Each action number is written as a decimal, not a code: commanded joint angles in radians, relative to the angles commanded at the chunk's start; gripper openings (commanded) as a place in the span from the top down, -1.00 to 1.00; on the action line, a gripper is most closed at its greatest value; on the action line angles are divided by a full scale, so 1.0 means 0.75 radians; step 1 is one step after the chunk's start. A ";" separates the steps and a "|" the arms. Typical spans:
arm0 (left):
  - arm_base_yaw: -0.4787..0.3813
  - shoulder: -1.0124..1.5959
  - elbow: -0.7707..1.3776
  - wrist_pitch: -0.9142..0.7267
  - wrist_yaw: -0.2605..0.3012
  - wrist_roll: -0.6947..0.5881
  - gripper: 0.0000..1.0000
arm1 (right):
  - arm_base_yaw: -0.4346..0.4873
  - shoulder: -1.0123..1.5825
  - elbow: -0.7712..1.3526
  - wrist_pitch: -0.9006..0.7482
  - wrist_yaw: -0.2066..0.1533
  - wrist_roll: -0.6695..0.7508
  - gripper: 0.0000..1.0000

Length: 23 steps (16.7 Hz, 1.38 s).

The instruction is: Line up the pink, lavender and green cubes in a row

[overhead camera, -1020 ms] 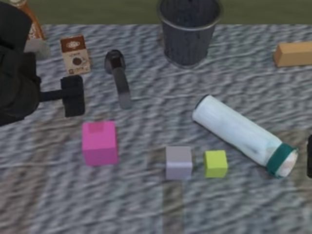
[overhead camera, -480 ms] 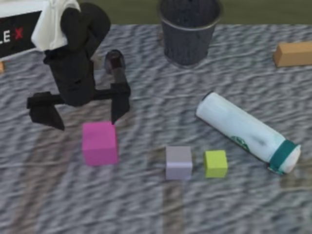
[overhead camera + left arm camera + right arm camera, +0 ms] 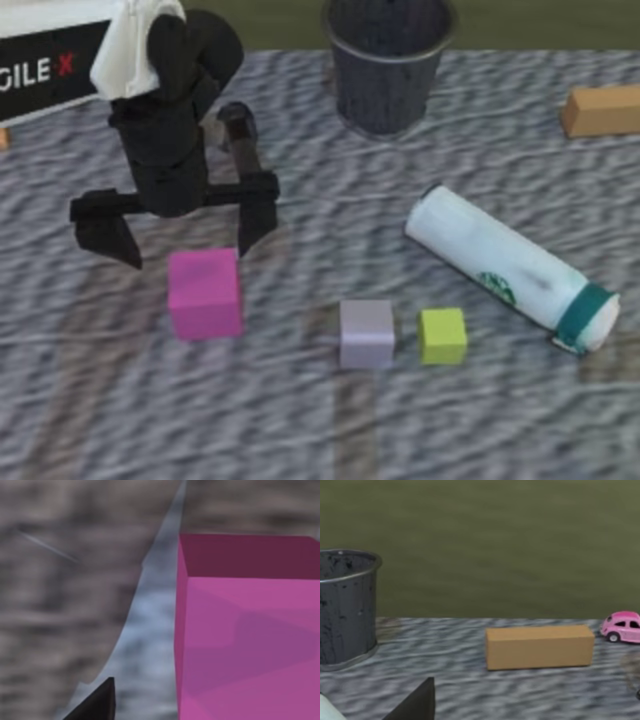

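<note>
Grey woven tabletop (image 3: pixel 300 420). Left gripper (image 3: pixel 175 225) spread wide just behind pink cube (image 3: pixel 205 293); off-centre descent risks finger nudging cube askew. Right gripper's fingers: cannot tell.

A: Where does the top camera sit?

B: High up, looking down on the whole table (image 3: pixel 500 420).

A: And the left wrist camera?

B: Very close to the pink cube (image 3: pixel 250 630), which fills half its picture. The top view shows that pink cube too.

A: The right wrist one?

B: Low down, looking across at the tan block (image 3: pixel 540 646) and dark bucket (image 3: pixel 345 607), probably from farther off. The top view shares both.
</note>
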 joint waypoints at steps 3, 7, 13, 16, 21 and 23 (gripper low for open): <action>0.004 0.014 -0.010 0.021 0.000 0.001 -1.00 | 0.000 0.000 0.000 0.000 0.000 0.000 -1.00; 0.002 0.085 -0.109 0.195 0.001 0.004 -1.00 | 0.000 0.000 0.000 0.000 0.000 0.000 -1.00; 0.002 0.180 -0.237 0.417 0.001 0.005 -1.00 | 0.000 0.000 0.000 0.000 0.000 0.000 -1.00; 0.002 0.180 -0.237 0.417 0.001 0.005 -1.00 | 0.000 0.000 0.000 0.000 0.000 0.000 -1.00; 0.002 0.180 -0.237 0.417 0.001 0.005 -0.25 | 0.000 0.000 0.000 0.000 0.000 0.000 -1.00; 0.002 0.180 -0.237 0.417 0.001 0.005 0.06 | 0.000 0.000 0.000 0.000 0.000 0.000 -1.00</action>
